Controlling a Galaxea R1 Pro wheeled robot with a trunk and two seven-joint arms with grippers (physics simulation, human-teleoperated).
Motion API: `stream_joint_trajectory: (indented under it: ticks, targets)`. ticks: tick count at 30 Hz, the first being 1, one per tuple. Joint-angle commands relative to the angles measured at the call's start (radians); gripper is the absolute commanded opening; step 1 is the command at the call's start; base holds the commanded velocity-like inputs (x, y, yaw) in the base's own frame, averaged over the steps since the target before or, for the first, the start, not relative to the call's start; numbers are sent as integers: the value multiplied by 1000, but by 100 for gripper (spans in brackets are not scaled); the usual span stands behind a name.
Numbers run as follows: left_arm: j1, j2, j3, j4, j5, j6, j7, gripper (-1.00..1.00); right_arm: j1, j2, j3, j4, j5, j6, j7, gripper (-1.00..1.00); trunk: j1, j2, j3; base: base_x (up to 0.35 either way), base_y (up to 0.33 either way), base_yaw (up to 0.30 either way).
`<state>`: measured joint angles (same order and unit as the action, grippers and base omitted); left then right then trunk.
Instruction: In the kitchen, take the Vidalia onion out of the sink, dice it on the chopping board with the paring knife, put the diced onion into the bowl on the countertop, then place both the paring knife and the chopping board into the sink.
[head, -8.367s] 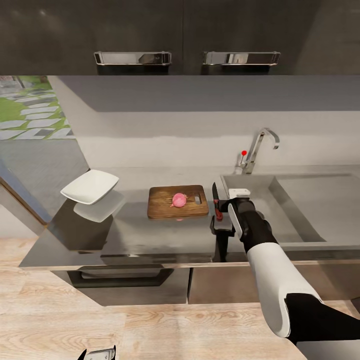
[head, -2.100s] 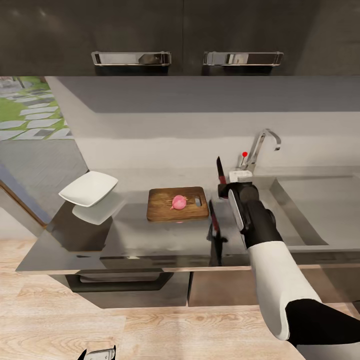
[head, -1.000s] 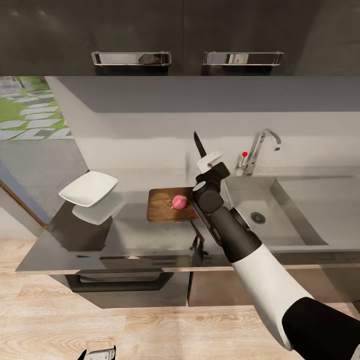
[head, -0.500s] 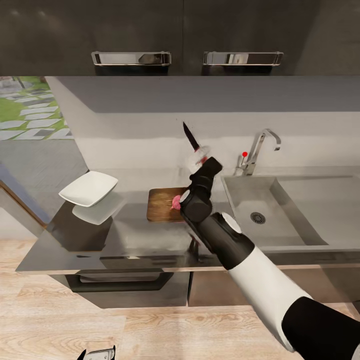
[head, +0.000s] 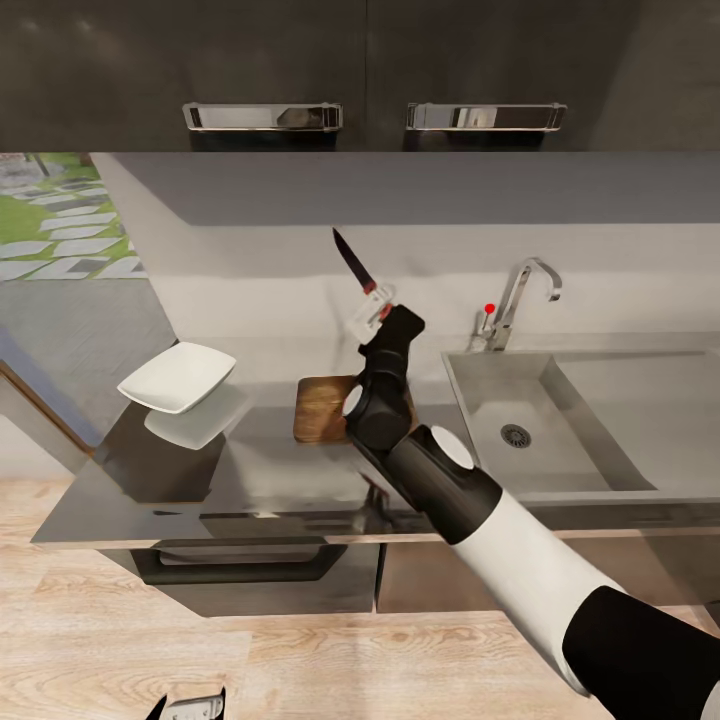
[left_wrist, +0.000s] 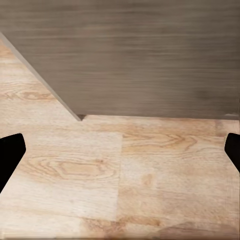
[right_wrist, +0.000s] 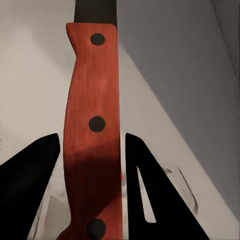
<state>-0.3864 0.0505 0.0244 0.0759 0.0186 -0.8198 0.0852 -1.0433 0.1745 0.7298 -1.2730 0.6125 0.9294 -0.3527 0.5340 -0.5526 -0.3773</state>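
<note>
Right tool (head: 374, 306) clamped on riveted red paring knife (right_wrist: 92, 145) handle, dark blade raised; left tool (left_wrist: 120, 150) spread wide

The paring knife (right_wrist: 92, 125) in the right gripper (head: 372, 308) is showing a smooth red handle with dark rivets and a matt dark blade. Below the gripper, the chopping board (head: 318, 408) is looking grained wood, and the countertop (head: 250, 470) is gleaming glossy grey.
</note>
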Motion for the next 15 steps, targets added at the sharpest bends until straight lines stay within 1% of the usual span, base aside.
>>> stream_joint_trajectory:
  ticks: [1, 6, 11, 13, 15]
  targets:
    - [-2, 1, 2, 4, 1, 0, -1, 100, -1, 0, 8, 1, -3, 0, -7, -100, 0, -1, -1, 0, 0, 0]
    - [-2, 1, 2, 4, 1, 28, -1, 100, -1, 0, 36, 7, -6, -29, -8, -100, 0, -1, -1, 0, 0, 0]
    - [-2, 2, 2, 4, 1, 32, -1, 100, -1, 0, 64, 16, -6, -59, -8, -100, 0, -1, -1, 0, 0, 0]
    - [-2, 1, 2, 4, 1, 33, -1, 100, -1, 0, 75, 17, -7, -51, -8, -100, 0, -1, -1, -33, 0, 0]
    - [-2, 1, 1, 4, 1, 33, -1, 100, -1, 0, 86, 22, -7, -41, -8, -100, 0, -1, -1, -216, 0, 0]
